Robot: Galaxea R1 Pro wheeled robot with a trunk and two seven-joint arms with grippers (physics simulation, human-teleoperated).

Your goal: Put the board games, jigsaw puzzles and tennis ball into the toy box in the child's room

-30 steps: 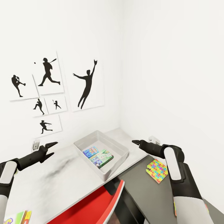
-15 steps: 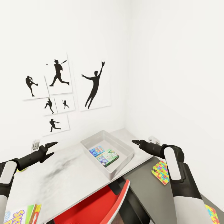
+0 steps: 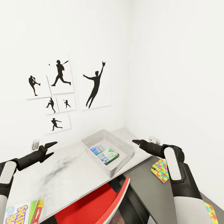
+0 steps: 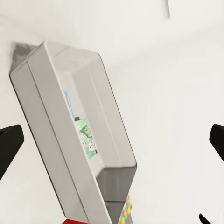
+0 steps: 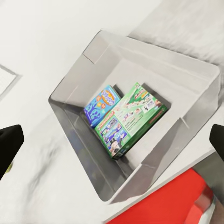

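The grey toy box [image 3: 122, 164] sits on the white table [image 3: 62, 177] near the room's corner. Inside it lie a blue board game [image 3: 97, 149] and a green board game [image 3: 109, 156], also seen in the right wrist view as the blue game [image 5: 102, 105] and green game [image 5: 135, 119]. A third board game [image 3: 21, 213] lies at the table's near left edge. One jigsaw puzzle [image 3: 161, 170] rests on the dark surface right of the table, another puzzle [image 3: 212, 213] at the lower right corner. My left gripper [image 3: 54, 148] and right gripper [image 3: 134, 142] hover open and empty either side of the box. The tennis ball is mostly hidden by my left arm.
A red chair [image 3: 99, 202] is tucked under the table's front edge. White walls close off the corner behind and to the right of the table. Baseball silhouette posters [image 3: 93, 84] hang on the back wall.
The whole picture has shifted right, so the camera has turned left. More of the board game at the table's near left edge shows. Both arms hold the same pose.
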